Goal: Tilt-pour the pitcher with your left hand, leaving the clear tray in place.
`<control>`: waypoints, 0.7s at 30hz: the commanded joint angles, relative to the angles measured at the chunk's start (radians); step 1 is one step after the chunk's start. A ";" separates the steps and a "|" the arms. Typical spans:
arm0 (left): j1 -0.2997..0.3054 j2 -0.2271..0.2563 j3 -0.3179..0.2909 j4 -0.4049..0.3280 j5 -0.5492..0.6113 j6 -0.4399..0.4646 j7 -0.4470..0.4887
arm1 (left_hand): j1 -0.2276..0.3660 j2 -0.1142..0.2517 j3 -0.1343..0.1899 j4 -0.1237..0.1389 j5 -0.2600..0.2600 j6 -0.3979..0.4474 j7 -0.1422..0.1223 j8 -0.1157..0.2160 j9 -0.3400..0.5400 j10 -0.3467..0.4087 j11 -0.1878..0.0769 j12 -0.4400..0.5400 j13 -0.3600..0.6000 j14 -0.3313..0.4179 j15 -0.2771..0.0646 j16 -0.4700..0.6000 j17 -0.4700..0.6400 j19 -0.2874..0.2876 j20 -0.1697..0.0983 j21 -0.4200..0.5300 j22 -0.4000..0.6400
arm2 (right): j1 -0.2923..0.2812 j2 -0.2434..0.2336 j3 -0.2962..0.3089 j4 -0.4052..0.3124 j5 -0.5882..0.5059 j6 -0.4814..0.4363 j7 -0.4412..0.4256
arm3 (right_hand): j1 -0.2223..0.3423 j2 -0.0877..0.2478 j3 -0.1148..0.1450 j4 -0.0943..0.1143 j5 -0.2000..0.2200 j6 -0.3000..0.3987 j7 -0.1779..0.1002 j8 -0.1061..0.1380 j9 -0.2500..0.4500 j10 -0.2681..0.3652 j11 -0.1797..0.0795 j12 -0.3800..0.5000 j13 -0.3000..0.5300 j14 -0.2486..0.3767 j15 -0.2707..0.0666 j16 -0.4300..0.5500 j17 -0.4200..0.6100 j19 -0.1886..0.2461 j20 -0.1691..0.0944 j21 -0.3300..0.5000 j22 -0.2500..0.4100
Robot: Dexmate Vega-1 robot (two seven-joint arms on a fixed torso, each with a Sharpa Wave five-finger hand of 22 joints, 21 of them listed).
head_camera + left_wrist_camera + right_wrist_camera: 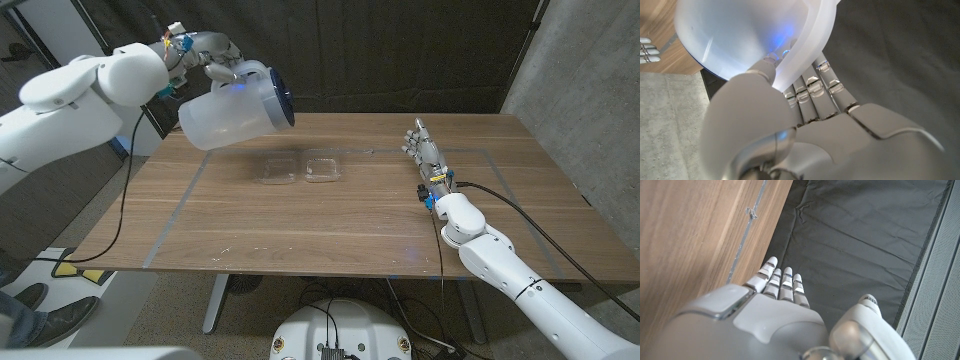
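The pitcher [235, 107], translucent white with a dark rim, is hanging in the air above the table's [330, 225] far left part, tipped well over on its side so its mouth is facing right and slightly up. The left hand [210, 55] is grasping it by the handle, at the pitcher's upper back; in the left wrist view the fingers [812, 87] are wrapping around the pale handle strap, with the pitcher body [740, 35] bulging just past them and a blue glow showing at the handle.

The clear tray [322, 166] is sitting on the table just below and to the right of the pitcher's mouth, not touching it. A second clear piece [277, 170] is lying just beside the tray on its left; cannot tell whether it is a lid or another tray.

The right hand [424, 150] is waiting on the table's right side, well apart from the tray, fingers straight and released, holding nothing. In the right wrist view its fingers [781, 282] are reaching out close together alongside the wood, thumb off to one side. Thin tape lines are marking a rectangle on the tabletop. A dark curtain [400, 50] is hanging behind the table.
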 commanded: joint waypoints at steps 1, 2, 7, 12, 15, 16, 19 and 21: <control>-0.154 -0.065 0.126 0.031 0.108 -0.037 -0.113 | 0.061 0.065 0.028 0.019 0.000 0.041 0.034 -0.004 -0.004 0.006 -0.009 -0.003 0.003 0.010 0.003 -0.004 0.002 0.001 -0.022 0.009 0.001 | -0.023 -0.002 0.012 -0.015 -0.004 0.005 -0.020 | 0.003 0.009 -0.001 -0.001 -0.002 0.006 0.007 0.003 0.004 0.005 0.001 0.000 0.003 0.010 0.005 -0.002 0.005 0.004 0.000 0.000 0.003; -0.167 -0.072 0.135 0.035 0.119 -0.043 -0.122 | 0.061 0.064 0.028 0.019 -0.001 0.041 0.034 -0.005 -0.005 0.006 -0.011 -0.004 0.003 0.010 0.002 -0.005 0.002 0.000 -0.024 0.009 0.001 | -0.026 -0.003 0.013 -0.018 -0.005 0.004 -0.023 | 0.003 0.009 -0.001 -0.001 -0.002 0.006 0.007 0.003 0.004 0.005 0.001 0.000 0.003 0.010 0.005 -0.002 0.005 0.004 0.001 0.000 0.003; -0.219 -0.111 0.172 0.057 0.167 -0.068 -0.168 | 0.059 0.063 0.029 0.020 0.000 0.040 0.033 -0.007 -0.005 0.005 -0.013 -0.007 0.002 0.006 -0.002 -0.009 0.002 -0.004 -0.028 0.011 0.001 | -0.038 -0.003 0.020 -0.027 -0.009 0.008 -0.035 | 0.003 0.009 -0.001 -0.001 -0.002 0.007 0.007 0.003 0.004 0.005 0.001 0.000 0.003 0.010 0.004 -0.002 0.005 0.004 0.001 0.000 0.003; -0.258 -0.145 0.199 0.078 0.202 -0.090 -0.211 | 0.058 0.063 0.030 0.020 0.000 0.041 0.032 -0.009 -0.005 0.006 -0.013 -0.009 0.004 0.009 0.000 -0.011 0.002 -0.007 -0.028 0.014 0.001 | -0.046 -0.003 0.025 -0.033 -0.011 0.011 -0.040 | 0.003 0.009 -0.002 -0.001 -0.002 0.007 0.007 0.003 0.004 0.006 0.002 0.000 0.003 0.010 0.006 -0.002 0.005 0.004 0.000 0.000 0.003; -0.279 -0.164 0.218 0.092 0.224 -0.103 -0.237 | 0.058 0.063 0.031 0.020 0.000 0.040 0.031 -0.010 -0.005 0.006 -0.013 -0.009 0.005 0.007 -0.002 -0.013 0.002 -0.009 -0.029 0.014 0.000 | -0.050 -0.005 0.027 -0.038 -0.011 0.008 -0.043 | 0.003 0.010 -0.002 -0.001 -0.002 0.007 0.007 0.003 0.004 0.006 0.002 0.000 0.003 0.010 0.006 -0.002 0.005 0.004 0.000 0.000 0.003; -0.283 -0.170 0.223 0.095 0.232 -0.106 -0.243 | 0.058 0.063 0.031 0.020 0.000 0.041 0.032 -0.010 -0.005 0.006 -0.014 -0.008 0.006 0.008 -0.002 -0.014 0.002 -0.010 -0.028 0.014 0.000 | -0.052 -0.005 0.028 -0.040 -0.012 0.006 -0.045 | 0.003 0.010 -0.002 -0.001 -0.002 0.007 0.008 0.003 0.004 0.006 0.002 0.000 0.003 0.010 0.006 -0.002 0.005 0.004 0.000 0.000 0.003; -0.296 -0.185 0.234 0.102 0.251 -0.118 -0.261 | 0.057 0.063 0.032 0.020 0.000 0.041 0.032 -0.010 -0.005 0.005 -0.014 -0.012 0.005 0.007 -0.003 -0.016 0.003 -0.011 -0.028 0.016 0.000 | -0.055 -0.008 0.031 -0.046 -0.013 0.002 -0.048 | 0.003 0.010 -0.002 -0.001 -0.002 0.007 0.007 0.003 0.004 0.006 0.002 0.000 0.003 0.010 0.005 -0.002 0.005 0.004 0.000 0.000 0.003; -0.306 -0.194 0.242 0.106 0.265 -0.125 -0.275 | 0.057 0.063 0.032 0.020 0.000 0.040 0.030 -0.011 -0.004 0.005 -0.016 -0.014 0.002 0.006 -0.003 -0.017 0.003 -0.013 -0.029 0.016 0.000 | -0.057 -0.009 0.033 -0.049 -0.014 0.001 -0.049 | 0.003 0.010 -0.003 -0.001 -0.002 0.007 0.007 0.003 0.004 0.006 0.002 -0.001 0.003 0.010 0.005 -0.002 0.005 0.004 0.000 0.000 0.003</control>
